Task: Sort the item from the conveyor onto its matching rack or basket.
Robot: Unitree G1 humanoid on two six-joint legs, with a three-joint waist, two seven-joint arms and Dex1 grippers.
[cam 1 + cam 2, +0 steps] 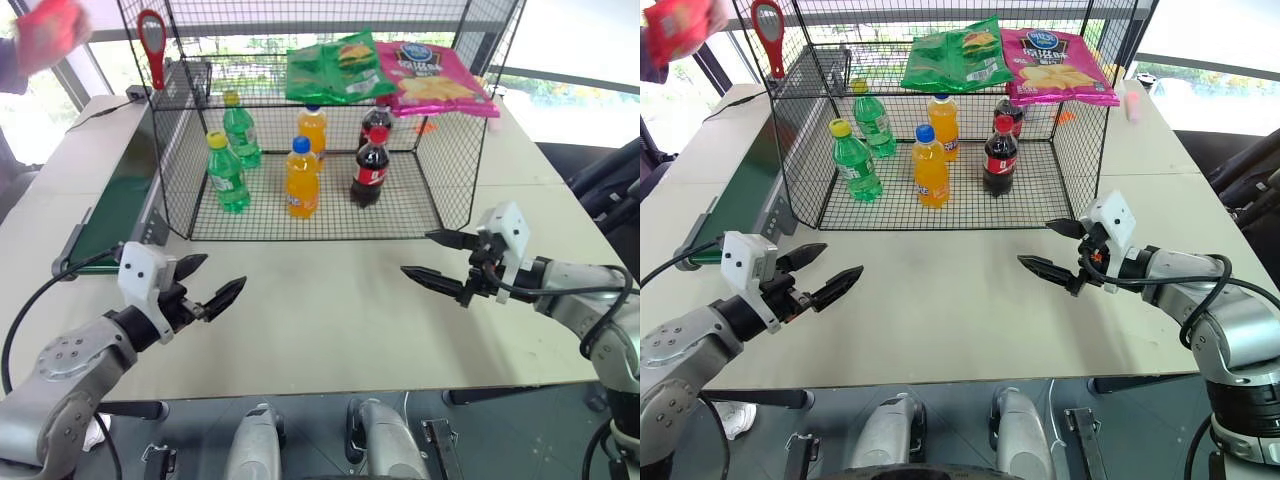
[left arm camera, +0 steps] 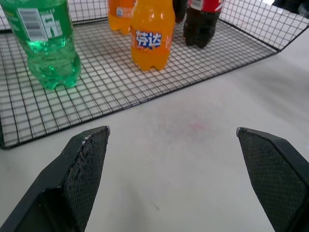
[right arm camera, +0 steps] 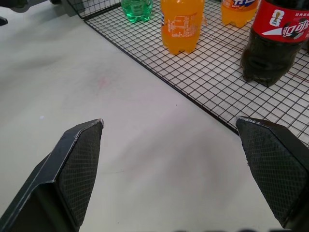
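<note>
A person's hand at the far left holds up something red and blurred, the item (image 1: 45, 30), above the far end of the conveyor (image 1: 115, 205). The conveyor's dark green belt runs along the left side of the mesh cage. The rack (image 1: 240, 72), the cage's upper wire shelf, carries a green chip bag (image 1: 335, 68) and a pink chip bag (image 1: 430, 75). My left gripper (image 1: 224, 272) hovers open over the table in front of the cage with nothing between its fingers. My right gripper (image 1: 416, 253) also stands open and empty, near the cage's front right corner.
The cage's walled mesh floor (image 1: 400, 215) holds two green bottles (image 1: 227, 172), two orange bottles (image 1: 302, 178) and two cola bottles (image 1: 370, 165). A red paddle-shaped handle (image 1: 152, 42) stands at the cage's far left corner. The white table (image 1: 330, 310) stretches between my grippers.
</note>
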